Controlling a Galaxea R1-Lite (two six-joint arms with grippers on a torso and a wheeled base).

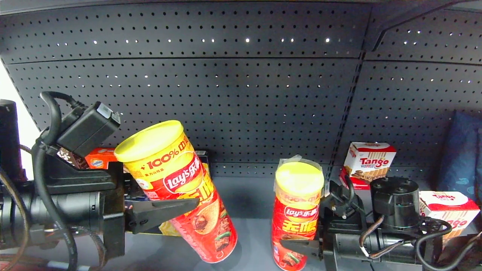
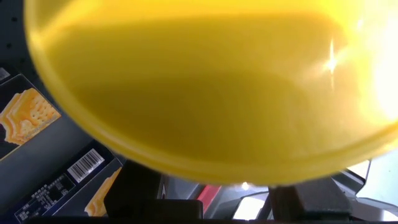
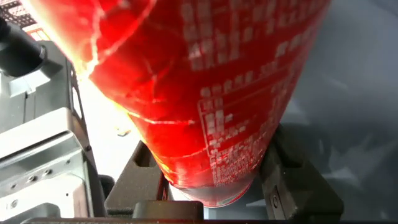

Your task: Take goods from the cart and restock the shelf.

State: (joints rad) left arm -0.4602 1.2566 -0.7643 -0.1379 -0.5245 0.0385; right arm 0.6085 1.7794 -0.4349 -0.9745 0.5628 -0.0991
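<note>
Leftmost in the head view, the left claw (image 1: 195, 186) is closed around the middle of a red-and-yellow cardboard crisp tube with a yellow plastic lid (image 1: 180, 175). One dark finger lies across its front. The tube is tilted, lid toward 11 o'clock and base toward 5 o'clock, over the dark grey metal shelf (image 1: 248, 195). I cannot tell whether its base touches the shelf. At 8 o'clock from the lid, a small orange carton (image 1: 99, 158) sits against the black perforated back panel (image 1: 226, 94).

At 3 o'clock from the tilted tube, well apart, a second red crisp tube with a yellow lid under clear film (image 1: 297, 203) stands upright. The right claw (image 1: 301, 226) is clamped on its lower part, a finger pressing each side. At 2 o'clock from this tube, a white-and-red wafer box (image 1: 369, 162) stands upright at the back. A second white-and-red wafer box (image 1: 448, 210) lies at 3 o'clock. A dark blue bag (image 1: 465, 150) leans at the far right.
</note>
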